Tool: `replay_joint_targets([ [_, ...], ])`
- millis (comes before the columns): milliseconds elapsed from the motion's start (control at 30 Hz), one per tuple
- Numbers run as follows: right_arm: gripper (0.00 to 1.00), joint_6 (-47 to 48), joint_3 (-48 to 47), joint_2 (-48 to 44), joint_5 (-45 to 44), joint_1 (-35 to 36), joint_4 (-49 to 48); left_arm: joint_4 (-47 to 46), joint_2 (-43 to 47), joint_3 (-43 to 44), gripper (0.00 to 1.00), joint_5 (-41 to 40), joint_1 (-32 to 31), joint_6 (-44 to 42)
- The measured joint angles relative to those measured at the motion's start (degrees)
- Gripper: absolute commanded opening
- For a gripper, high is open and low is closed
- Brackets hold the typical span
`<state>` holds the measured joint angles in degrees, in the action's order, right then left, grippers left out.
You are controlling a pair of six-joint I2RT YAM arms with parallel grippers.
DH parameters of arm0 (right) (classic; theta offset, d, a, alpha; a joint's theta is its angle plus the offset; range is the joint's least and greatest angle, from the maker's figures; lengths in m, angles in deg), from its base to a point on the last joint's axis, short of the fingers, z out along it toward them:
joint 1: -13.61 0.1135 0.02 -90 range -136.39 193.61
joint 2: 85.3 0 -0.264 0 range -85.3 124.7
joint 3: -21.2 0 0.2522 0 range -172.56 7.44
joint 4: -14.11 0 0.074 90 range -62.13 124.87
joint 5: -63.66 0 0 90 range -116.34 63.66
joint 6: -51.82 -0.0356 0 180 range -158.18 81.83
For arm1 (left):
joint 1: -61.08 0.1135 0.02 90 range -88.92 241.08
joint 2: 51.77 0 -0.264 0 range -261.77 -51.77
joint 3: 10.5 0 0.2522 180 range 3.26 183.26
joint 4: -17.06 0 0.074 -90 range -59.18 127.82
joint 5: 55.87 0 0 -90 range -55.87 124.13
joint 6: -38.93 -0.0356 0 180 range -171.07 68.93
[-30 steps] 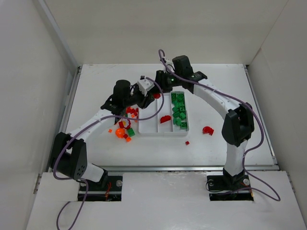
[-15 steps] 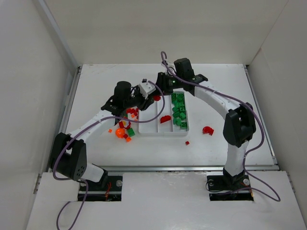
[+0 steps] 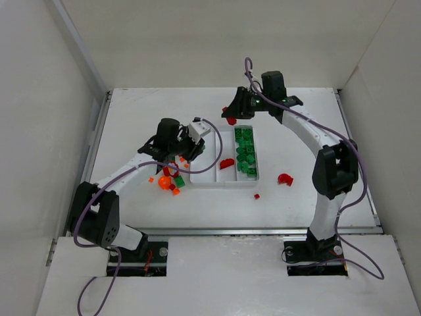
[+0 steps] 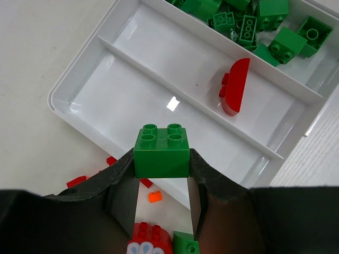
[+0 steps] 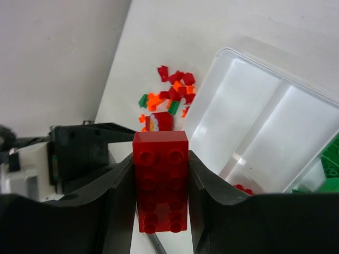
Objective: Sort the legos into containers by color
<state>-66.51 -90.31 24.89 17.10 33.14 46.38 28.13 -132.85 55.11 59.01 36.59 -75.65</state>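
Note:
My left gripper (image 4: 161,159) is shut on a green two-by-two lego (image 4: 161,151), held above the near rim of the white tray (image 4: 58,98). Its nearest compartment (image 4: 132,100) is bare. The middle one holds a curved red piece (image 4: 235,87), and the far one holds several green legos (image 4: 254,21). My right gripper (image 5: 160,159) is shut on a long dark red lego (image 5: 160,185), raised behind the tray's far end (image 3: 231,118). Loose red, orange and green legos (image 3: 170,181) lie left of the tray (image 3: 223,184).
A curved red piece (image 3: 285,178) and a tiny red one (image 3: 256,196) lie on the table right of the tray. A red printed piece (image 4: 151,238) and a small orange brick (image 4: 154,197) lie under my left gripper. White walls enclose the table.
The right arm has swung right and back from the tray's far end with the red lego. The left gripper has drawn back toward the tray's left side with the green lego.

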Motion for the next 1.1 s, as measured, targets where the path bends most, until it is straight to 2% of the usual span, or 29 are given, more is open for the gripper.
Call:
replay_joint_targets([
  [33,0.09,0.0,-0.2,0.4,-1.9,0.5,0.5,0.0,0.0,0.0,0.0,-0.1,0.0,0.0],
  [133,0.21,0.2,-2.3,3.8,-8.1,1.8,2.3,-0.2,0.0,0.0,0.0,-1.0,0.0,0.1],
  [200,0.22,0.4,-3.3,6.6,-12.8,2.4,3.7,-0.6,0.0,0.0,0.0,-1.7,0.0,0.1],
  [267,0.29,0.6,-3.4,8.9,-16.7,2.8,5.5,-0.9,0.0,0.0,0.0,-2.3,0.0,0.1],
  [300,0.38,0.8,-3.4,9.9,-18.5,3.1,6.7,-0.9,0.0,0.0,0.0,-2.6,0.0,0.2],
  [400,0.54,1.8,-3.4,11.7,-22.4,3.3,10.3,-0.9,0.0,0.0,0.0,-2.9,0.0,0.2],
  [433,0.64,2.2,-3.4,11.8,-23.3,3.4,11.2,-1.0,0.0,0.0,0.0,-2.9,0.0,0.2],
  [533,0.81,3.8,-3.4,11.8,-24.1,3.6,12.8,-1.4,0.0,0.0,0.0,-2.9,0.0,0.2],
  [600,0.85,4.7,-3.4,11.8,-24.0,3.8,13.1,-1.8,-0.3,0.0,0.0,-2.9,0.0,0.2],
  [833,0.86,6.3,-2.1,8.9,-23.2,3.7,13.1,-2.3,-4.6,2.5,0.0,-2.3,-1.6,-0.5],
  [1100,0.86,7.1,7.4,-8.5,-27.0,-3.3,12.6,-2.0,-18.2,16.7,0.0,-1.4,-8.4,-1.0],
])
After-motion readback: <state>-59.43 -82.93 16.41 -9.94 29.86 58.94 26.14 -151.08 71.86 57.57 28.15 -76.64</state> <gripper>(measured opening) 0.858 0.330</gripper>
